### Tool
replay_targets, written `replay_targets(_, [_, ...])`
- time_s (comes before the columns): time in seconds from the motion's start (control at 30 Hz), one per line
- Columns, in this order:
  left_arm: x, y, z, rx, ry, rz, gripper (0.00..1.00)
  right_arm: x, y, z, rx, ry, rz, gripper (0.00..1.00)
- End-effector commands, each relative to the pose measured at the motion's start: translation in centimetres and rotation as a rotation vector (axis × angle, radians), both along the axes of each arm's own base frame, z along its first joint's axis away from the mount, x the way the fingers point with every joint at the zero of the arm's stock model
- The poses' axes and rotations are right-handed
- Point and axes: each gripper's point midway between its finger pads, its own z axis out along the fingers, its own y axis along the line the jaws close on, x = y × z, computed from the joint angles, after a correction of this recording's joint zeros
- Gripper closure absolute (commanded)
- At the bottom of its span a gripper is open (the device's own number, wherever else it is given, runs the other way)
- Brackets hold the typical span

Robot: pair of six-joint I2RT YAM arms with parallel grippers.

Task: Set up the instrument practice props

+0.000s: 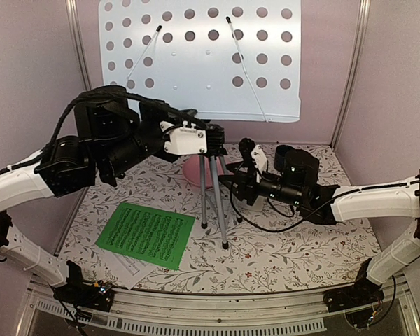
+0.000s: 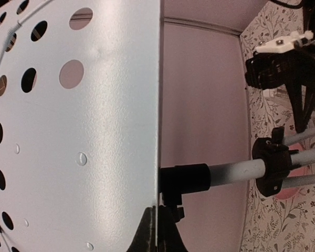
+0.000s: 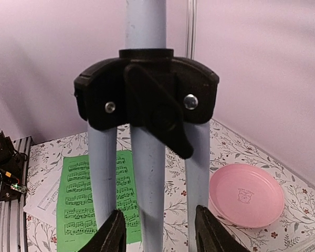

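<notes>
Pale pink walls close in a table point(image 1: 301, 259) covered with a flower-print cloth. The music stand point(image 1: 196, 56) stands upright near the middle of it, with the tripod feet on the cloth and the perforated white desk facing up toward the overhead camera.

The left gripper point(image 2: 157, 227) reaches in from the stand's left. Its fingers are together, clamped on the lower edge of the desk just above the black joint that tops the post.

The right gripper point(image 3: 160, 231) comes from the stand's right, low down below the black leg collar point(image 3: 147, 92). Its fingers point(image 3: 113, 233) are apart with the legs between them. Whether the pads touch a leg is hard to tell from this angle.

The green music sheet point(image 1: 147, 234) lies flat on the cloth to the left of the stand's legs, toward the arm bases and apart from the feet. The white music sheet point(image 1: 129, 268) lies under it, showing only at the near-left edge. A pink plate point(image 3: 247, 194) sits on the cloth just behind the legs, toward the back wall.
</notes>
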Motion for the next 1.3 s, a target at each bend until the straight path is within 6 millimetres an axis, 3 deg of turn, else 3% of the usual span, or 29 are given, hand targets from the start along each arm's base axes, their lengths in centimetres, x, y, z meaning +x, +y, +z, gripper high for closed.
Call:
replay_targets(0.0, [-2.3,3.3,10.7,-0.434,-0.093,-0.107,1.00,-0.4,-1.7,1.5,0.011,-0.047,0.047,0.52])
replay_targets(0.4, [-2.7,2.0,9.8,-0.355,-0.125,-0.159,1.00,-0.5,-1.4,0.5,-0.025,-0.069,0.105,0.51])
replay_targets(0.57, [-3.1,1.5,9.5,-0.333,-0.139,-0.197,1.00,-0.6,-2.1,0.2,-0.024,-0.059,0.124,0.62])
replay_targets(0.83, [-3.2,0.8,9.4,-0.305,-0.171,-0.211,1.00,-0.3,-3.1,-0.3,-0.027,-0.031,0.126,0.66])
replay_targets(1.27, [-3.6,-0.2,9.0,-0.292,-0.183,-0.255,1.00,-0.2,-3.2,-1.0,-0.026,0.015,0.153,1.00])
